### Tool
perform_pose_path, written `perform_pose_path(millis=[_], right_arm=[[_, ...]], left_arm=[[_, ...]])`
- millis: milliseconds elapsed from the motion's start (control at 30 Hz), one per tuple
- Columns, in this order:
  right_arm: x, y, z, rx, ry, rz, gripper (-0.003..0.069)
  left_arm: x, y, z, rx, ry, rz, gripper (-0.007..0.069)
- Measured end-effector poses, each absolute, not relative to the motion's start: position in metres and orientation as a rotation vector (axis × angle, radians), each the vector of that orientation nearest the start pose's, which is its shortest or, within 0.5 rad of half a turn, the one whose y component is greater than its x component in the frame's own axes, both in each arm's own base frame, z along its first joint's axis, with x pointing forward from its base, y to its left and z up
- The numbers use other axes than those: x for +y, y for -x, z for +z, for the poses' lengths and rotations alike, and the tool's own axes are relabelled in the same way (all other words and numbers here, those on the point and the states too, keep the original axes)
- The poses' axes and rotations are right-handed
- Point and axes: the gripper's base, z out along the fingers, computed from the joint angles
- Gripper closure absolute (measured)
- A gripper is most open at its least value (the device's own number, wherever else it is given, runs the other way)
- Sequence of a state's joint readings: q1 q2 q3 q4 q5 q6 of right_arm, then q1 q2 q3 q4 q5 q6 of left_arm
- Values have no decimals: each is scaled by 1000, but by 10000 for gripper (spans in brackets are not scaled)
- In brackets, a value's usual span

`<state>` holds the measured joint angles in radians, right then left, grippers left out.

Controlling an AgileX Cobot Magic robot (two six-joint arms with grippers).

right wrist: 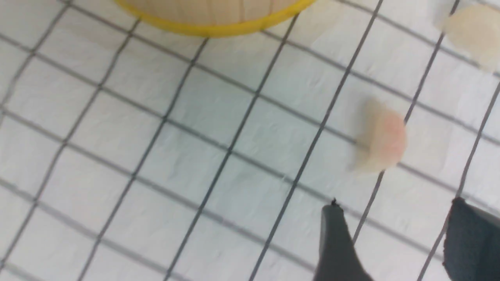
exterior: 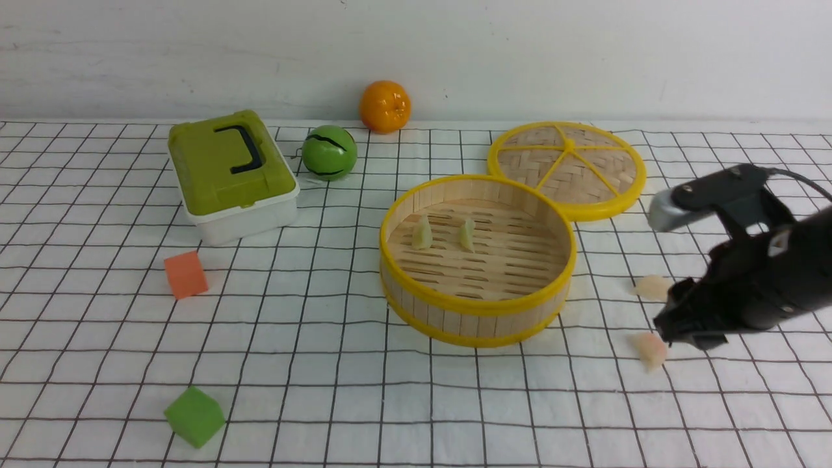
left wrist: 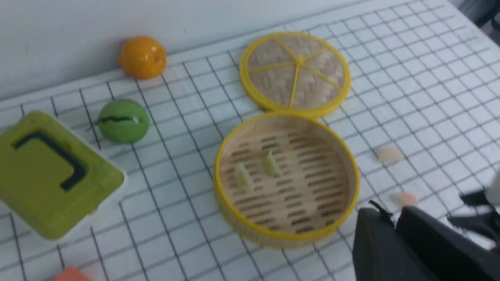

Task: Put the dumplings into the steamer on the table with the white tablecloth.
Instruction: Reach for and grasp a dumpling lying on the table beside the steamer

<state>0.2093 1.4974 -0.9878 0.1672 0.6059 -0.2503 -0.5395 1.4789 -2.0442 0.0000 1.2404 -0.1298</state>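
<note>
The steamer (exterior: 478, 315) stands mid-table on the white tablecloth (exterior: 325, 364), with two pale green dumplings (exterior: 422, 234) (exterior: 467, 234) on its slatted floor. Two whitish-pink dumplings lie on the cloth to its right, one farther back (exterior: 652, 286) and one nearer (exterior: 650, 350). My right gripper (exterior: 676, 335) hangs open and empty just right of the nearer one. In the right wrist view that dumpling (right wrist: 381, 138) lies just ahead of the gripper (right wrist: 394, 210). My left gripper (left wrist: 390, 214) is shut and empty, seen only in the left wrist view, high above the table.
A flat woven lid (exterior: 567, 167) lies behind the steamer. A green-lidded box (exterior: 231, 172), a green ball (exterior: 329, 152) and an orange (exterior: 385, 106) stand at the back. An orange cube (exterior: 186, 274) and a green cube (exterior: 194, 416) lie at the left.
</note>
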Motion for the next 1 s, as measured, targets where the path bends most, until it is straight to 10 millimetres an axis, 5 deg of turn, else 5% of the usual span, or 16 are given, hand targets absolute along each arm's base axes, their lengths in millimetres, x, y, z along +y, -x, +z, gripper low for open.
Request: perform_pose_path(millis=[33,100,133,200,367,500,633,800,1000], right_arm=[[75,-316,232,2590,461,140,283],[78,-334,220,2618,458,139,283],[79,-334,217,2629,458,139,283],[82,-354,200,2670,459,127,283],[83,-367,186,2712,472,93,283],[80,-369,180,2739,449,53,288],[80,-369,171,2777,423,50,366],[80,-367,167,2822,407,53,501],[79,-364,185,2840,406,57,503]], left_arm=[[-130,-217,512,2193,-458,-366,619],[-119,-198,487,2267,-472,-344,636],[-116,-194,490,2254,-470,-348,636],[-98,-167,456,2293,-439,-335,636],[-67,-132,407,2260,-364,-245,636],[-38,-101,344,2300,-282,-135,636],[-29,-86,303,2348,-257,-115,636],[-26,-80,275,2316,-270,-136,636],[-23,-74,283,2184,-258,-190,636]])
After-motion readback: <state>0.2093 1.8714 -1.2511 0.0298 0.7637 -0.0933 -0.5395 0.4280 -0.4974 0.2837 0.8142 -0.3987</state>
